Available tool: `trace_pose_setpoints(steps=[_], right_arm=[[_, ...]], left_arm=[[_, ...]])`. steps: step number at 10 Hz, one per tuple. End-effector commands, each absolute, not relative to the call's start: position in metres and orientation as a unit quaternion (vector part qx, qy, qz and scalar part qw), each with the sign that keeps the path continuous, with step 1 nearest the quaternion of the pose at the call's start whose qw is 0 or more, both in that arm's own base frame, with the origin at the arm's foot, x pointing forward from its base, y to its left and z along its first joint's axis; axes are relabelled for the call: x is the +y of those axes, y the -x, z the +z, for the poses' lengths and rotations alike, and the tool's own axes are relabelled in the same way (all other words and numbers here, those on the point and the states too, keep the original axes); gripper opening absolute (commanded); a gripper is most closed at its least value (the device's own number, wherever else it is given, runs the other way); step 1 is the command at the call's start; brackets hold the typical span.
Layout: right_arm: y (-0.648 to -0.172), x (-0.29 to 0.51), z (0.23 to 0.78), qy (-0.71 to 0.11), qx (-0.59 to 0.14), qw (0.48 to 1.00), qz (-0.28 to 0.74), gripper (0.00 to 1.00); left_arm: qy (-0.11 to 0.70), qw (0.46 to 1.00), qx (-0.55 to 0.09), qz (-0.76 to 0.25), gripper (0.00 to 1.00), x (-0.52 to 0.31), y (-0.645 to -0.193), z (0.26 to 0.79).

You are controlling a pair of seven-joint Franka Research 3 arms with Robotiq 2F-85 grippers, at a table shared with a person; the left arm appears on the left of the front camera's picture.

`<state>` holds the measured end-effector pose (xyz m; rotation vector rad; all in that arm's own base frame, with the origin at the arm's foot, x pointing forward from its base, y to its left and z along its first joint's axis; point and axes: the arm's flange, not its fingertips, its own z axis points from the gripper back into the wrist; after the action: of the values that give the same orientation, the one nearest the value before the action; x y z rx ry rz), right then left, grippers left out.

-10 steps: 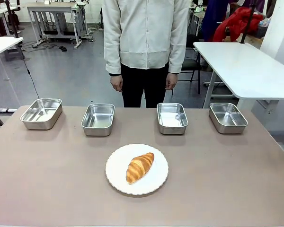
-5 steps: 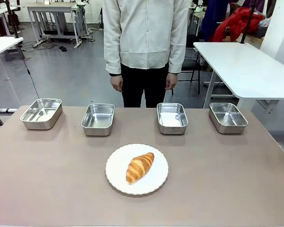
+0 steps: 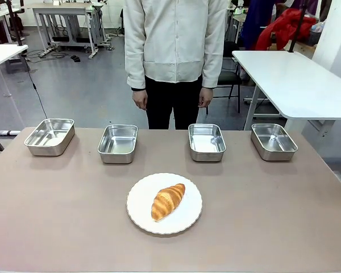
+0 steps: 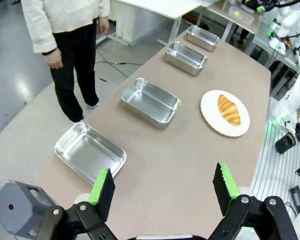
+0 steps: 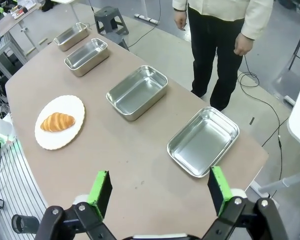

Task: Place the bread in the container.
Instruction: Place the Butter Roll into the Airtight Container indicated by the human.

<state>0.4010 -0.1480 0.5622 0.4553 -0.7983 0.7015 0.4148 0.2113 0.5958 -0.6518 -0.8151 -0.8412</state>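
The bread (image 3: 168, 201), a golden-brown croissant, lies on a round white plate (image 3: 139, 210) in the middle of the table; it also shows as the bread (image 4: 229, 109) and the bread (image 5: 57, 121) in the wrist views. Several identical steel pans stand in a row along the far edge: container (image 3: 50, 136), container (image 3: 117, 143), container (image 3: 207, 141) and container (image 3: 273, 141). My left gripper (image 4: 163, 188) hangs open high above the table's left end. My right gripper (image 5: 160, 189) is open high above the right end, near a pan (image 5: 203, 141). Neither holds anything.
A person in a cream jacket (image 3: 176, 40) stands at the far side, arms hanging down, hands (image 3: 140, 100) off the table. A white table (image 3: 292, 79) stands at the back right. Bare brown tabletop (image 3: 62, 210) lies around the plate.
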Motion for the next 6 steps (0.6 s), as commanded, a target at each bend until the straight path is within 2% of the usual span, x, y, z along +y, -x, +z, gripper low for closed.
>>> trace_pose_setpoints(steps=[1,6], right_arm=[[-0.4002,-0.1482,0.5633,-0.220,-0.382,0.833,0.335,1.00],[-0.4002,-0.1482,0.5633,-0.220,-0.382,0.833,0.335,1.00]], left_arm=[[0.304,0.780,-0.380,-0.394,1.00,0.2132,-0.4117,0.5968],[0.304,0.780,-0.380,-0.394,1.00,0.2132,-0.4117,0.5968]])
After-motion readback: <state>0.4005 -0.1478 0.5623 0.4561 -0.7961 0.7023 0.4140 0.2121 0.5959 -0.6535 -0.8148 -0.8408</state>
